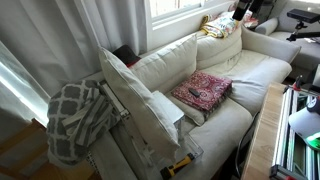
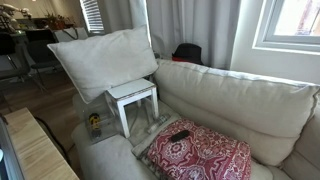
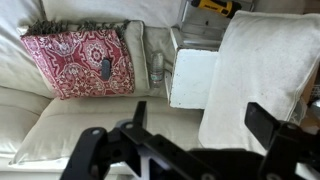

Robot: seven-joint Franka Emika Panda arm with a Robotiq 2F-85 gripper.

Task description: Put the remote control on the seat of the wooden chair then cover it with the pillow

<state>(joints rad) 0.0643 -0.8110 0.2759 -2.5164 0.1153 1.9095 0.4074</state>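
Gripper [image 3: 200, 115] jaws spread wide, holding nothing; dark linkage enters from bottom edge of wrist view.

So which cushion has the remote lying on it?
The red patterned cushion: the remote lies on it. The plain cream pillow by the chair carries nothing.

Pillow [image 3: 262, 65] hides right part of chair [image 3: 188, 78]. Red cushion [image 2: 200, 155] cut by bottom frame edge. Remote control [image 3: 106, 68] details too small.
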